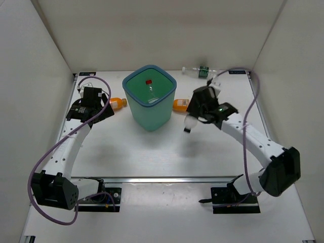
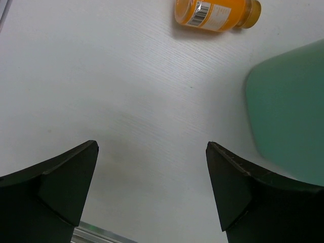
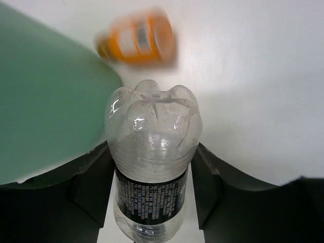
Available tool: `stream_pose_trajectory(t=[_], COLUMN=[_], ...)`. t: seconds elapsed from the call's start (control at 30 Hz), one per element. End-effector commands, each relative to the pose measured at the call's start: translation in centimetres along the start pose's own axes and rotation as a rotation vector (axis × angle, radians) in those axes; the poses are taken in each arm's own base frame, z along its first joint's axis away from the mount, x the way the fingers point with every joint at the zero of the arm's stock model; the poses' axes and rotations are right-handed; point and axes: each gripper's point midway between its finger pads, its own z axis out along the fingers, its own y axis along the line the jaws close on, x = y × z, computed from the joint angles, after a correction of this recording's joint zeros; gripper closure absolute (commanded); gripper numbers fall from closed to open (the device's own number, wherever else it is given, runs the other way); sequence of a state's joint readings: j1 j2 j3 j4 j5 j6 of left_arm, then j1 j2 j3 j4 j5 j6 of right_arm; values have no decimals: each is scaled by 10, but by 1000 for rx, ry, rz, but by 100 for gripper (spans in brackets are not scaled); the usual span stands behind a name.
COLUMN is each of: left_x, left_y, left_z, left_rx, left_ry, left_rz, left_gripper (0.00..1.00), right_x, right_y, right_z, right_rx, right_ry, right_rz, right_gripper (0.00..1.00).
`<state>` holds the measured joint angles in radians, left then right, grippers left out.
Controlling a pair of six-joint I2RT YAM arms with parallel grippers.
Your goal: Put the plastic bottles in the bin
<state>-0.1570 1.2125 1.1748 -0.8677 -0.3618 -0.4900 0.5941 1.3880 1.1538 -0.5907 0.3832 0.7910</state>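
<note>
The teal bin point(image 1: 132, 91) with a blue rim stands at the table's middle back; a clear bottle with a red cap point(image 1: 150, 87) lies inside it. My right gripper point(image 1: 193, 120) is shut on a clear bottle with a dark label point(image 3: 150, 167), held above the table just right of the bin point(image 3: 45, 101). An orange bottle point(image 1: 180, 105) lies between the bin and that gripper, blurred in the right wrist view point(image 3: 137, 40). Another orange bottle point(image 1: 117, 103) lies left of the bin, also in the left wrist view point(image 2: 216, 14). My left gripper point(image 2: 152, 167) is open and empty near it. A green-labelled clear bottle point(image 1: 201, 72) lies at the back.
White walls close in the table on the left, back and right. Purple cables point(image 1: 250, 109) run along both arms. A metal rail point(image 1: 162, 179) crosses the near edge between the arm bases.
</note>
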Motion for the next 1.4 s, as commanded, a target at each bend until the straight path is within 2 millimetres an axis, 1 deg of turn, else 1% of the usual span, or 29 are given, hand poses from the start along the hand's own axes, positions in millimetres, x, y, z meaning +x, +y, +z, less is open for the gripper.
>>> stream_pose_trajectory(t=[0.0, 0.07, 0.1, 0.13, 0.17, 0.2, 0.27, 0.3, 0.33, 0.4, 0.43, 0.47, 0.5, 0.6, 0.63, 0.7, 0.73, 0.8, 0.9, 1.0, 1.07, 1.1, 1.13, 1.2, 1.23, 1.27, 1.3, 1.33, 1.37], left_x=[2, 1, -2, -2, -4, -6, -8, -9, -11, -14, -16, -17, -18, -20, -23, -26, -29, -40, -55, -61, -60, -58, -58, -64, -66, -73, -83, -91, -89], left_y=[2, 0, -1, -2, -2, -3, -3, -1, -4, -7, -10, -11, -10, -19, -26, -37, -40, -56, -63, -63, -63, -60, -65, -73, -76, -85, -88, -90, -90], left_z=[-1, -2, -2, -1, -1, 0, 4, 11, 13, 26, 31, 37, 46, 70, 79, 93, 101, 112, 126, 142, 157, 169, 171, 189, 193, 197, 203, 206, 206], left_rx=[17, 23, 30, 33, 33, 33, 34, 17, 18, 13, 13, 18, 6, 22, 35, 42, 43, 83, 79, 61, 46, 25, 29, 54, 82, 126, 153, 162, 171], left_ry=[2, -3, -10, -15, -17, -22, -14, 1, 1, 29, 34, 40, 51, 81, 94, 101, 109, 86, 45, 55, 74, 91, 94, 114, 122, 131, 119, 102, 118], left_rz=[-33, -38, -45, -42, -42, -50, -59, -62, -59, -71, -81, -90, -113, -149, -156, -189, -198, -221, -229, -237, -234, -226, -215, -175, -102, -78, -16, 49, 87], left_gripper=[2, 2, 2, 1, 1, 1, 1, 2, 2, 2, 2, 1, 1, 1, 1, 2, 1, 2, 1, 1, 1, 1, 1, 1, 2, 2, 1, 1, 1], right_x=[-133, -188, -194, -210, -224, -228, -238, -235, -235, -229, -215, -217, -210, -193, -187, -171, -167, -171, -178, -192, -198, -207, -204, -206, -207, -207, -211, -207, -202], right_y=[19, 47, 57, 74, 89, 102, 140, 164, 172, 206, 224, 233, 247, 258, 261, 267, 266, 268, 272, 259, 238, 226, 214, 186, 176, 158, 138, 132, 122], right_z=[-70, -108, -115, -125, -129, -131, -121, -113, -110, -85, -75, -78, -71, -53, -52, -49, -48, -63, -87, -104, -113, -126, -116, -127, -125, -122, -128, -136, -130], right_rx=[-88, -192, -228, -297, -342, -399, -482, -507, -509, -523, -541, -564, -579, -557, -565, -615, -623, -649, -672, -633, -597, -591, -558, -518, -505, -485, -470, -510, -524], right_ry=[-387, -587, -620, -680, -722, -727, -729, -722, -727, -711, -697, -705, -699, -662, -652, -613, -605, -622, -658, -672, -668, -687, -666, -659, -647, -621, -611, -584, -550], right_rz=[-89, -82, -125, -118, -108, -117, -147, -188, -226, -292, -336, -338, -368, -415, -431, -455, -458, -473, -503, -491, -466, -441, -437, -406, -391, -374, -352, -324, -314], right_gripper=[88, 88, 90, 92, 91, 91, 90, 86, 87, 87, 86, 84, 85, 80, 75, 44, 35, 2, 1, 1, 1, 1, 1, 1, 1, 1, 1, 1, 1])
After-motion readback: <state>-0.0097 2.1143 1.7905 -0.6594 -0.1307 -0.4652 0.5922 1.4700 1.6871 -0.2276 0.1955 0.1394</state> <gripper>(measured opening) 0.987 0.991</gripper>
